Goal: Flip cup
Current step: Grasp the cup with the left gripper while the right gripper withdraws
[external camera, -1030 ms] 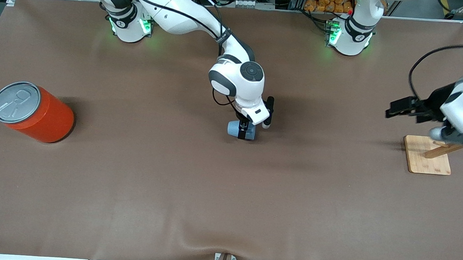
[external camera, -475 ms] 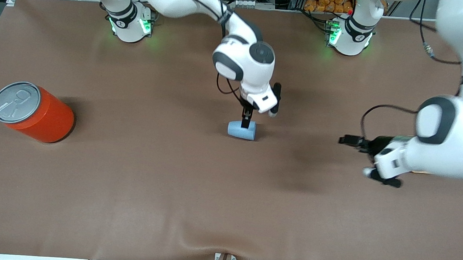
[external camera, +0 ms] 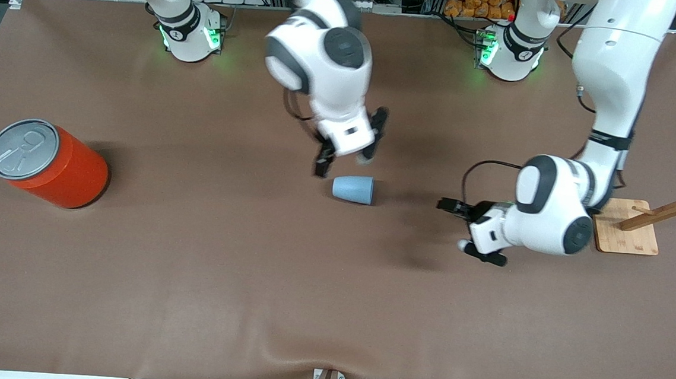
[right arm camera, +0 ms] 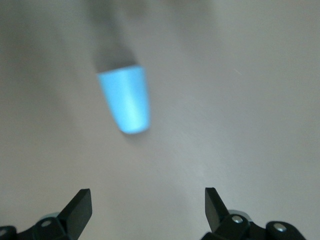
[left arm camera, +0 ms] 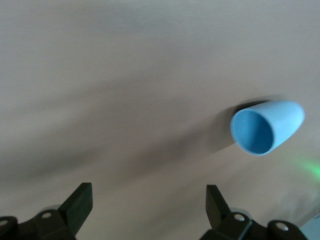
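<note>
The small light-blue cup (external camera: 353,189) lies on its side in the middle of the table, its mouth toward the left arm's end. My right gripper (external camera: 320,168) is open and empty, raised above the table beside the cup's closed end; its wrist view shows the cup (right arm camera: 125,100) ahead of the open gripper (right arm camera: 148,202). My left gripper (external camera: 446,205) is low, toward the left arm's end from the cup, pointing at it. It is open and empty (left arm camera: 148,200), and the cup's mouth (left arm camera: 267,127) faces it.
A large orange can (external camera: 48,163) with a grey lid stands at the right arm's end of the table. A wooden rack on a bamboo base (external camera: 627,224) stands at the left arm's end, beside the left arm.
My right gripper lifted away toward its base. My left arm swung in from the rack toward the cup. The cup has stayed put.
</note>
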Robot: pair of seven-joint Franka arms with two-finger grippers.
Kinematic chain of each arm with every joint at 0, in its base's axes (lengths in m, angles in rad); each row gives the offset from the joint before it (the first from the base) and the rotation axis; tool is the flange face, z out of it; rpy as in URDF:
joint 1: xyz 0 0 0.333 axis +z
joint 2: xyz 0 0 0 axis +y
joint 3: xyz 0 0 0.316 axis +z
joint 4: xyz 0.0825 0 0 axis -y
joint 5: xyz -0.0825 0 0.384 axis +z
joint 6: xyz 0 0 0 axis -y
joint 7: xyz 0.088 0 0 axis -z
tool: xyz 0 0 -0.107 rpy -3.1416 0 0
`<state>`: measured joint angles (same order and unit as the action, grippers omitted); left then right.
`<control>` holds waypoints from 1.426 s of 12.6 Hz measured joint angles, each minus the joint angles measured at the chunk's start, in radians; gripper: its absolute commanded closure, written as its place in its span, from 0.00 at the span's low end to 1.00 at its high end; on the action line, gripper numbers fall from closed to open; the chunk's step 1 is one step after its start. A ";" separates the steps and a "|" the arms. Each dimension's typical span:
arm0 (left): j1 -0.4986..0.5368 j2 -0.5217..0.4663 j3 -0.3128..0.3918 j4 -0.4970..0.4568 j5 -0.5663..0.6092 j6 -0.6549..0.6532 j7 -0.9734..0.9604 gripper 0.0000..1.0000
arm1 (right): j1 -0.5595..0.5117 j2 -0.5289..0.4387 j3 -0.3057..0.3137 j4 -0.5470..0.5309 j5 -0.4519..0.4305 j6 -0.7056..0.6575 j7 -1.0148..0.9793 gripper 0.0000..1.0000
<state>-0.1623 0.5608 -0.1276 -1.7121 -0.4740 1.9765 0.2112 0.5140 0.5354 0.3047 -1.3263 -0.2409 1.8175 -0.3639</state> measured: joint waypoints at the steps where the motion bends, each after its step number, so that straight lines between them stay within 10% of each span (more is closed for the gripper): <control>1: 0.000 -0.011 -0.026 -0.030 -0.025 0.034 -0.010 0.00 | -0.068 -0.016 0.000 0.001 0.019 -0.015 -0.002 0.00; 10: -0.165 -0.014 -0.116 -0.132 -0.053 0.202 -0.300 0.00 | -0.568 -0.118 0.001 0.038 0.132 -0.060 -0.006 0.00; 18: -0.275 0.065 -0.117 -0.107 -0.154 0.369 -0.376 0.00 | -0.614 -0.300 -0.206 0.018 0.221 -0.202 0.512 0.00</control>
<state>-0.4376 0.6253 -0.2443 -1.8190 -0.6283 2.3455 -0.1651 -0.0997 0.2358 0.0982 -1.3088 -0.0203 1.6158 0.1478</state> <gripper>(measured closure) 0.000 0.000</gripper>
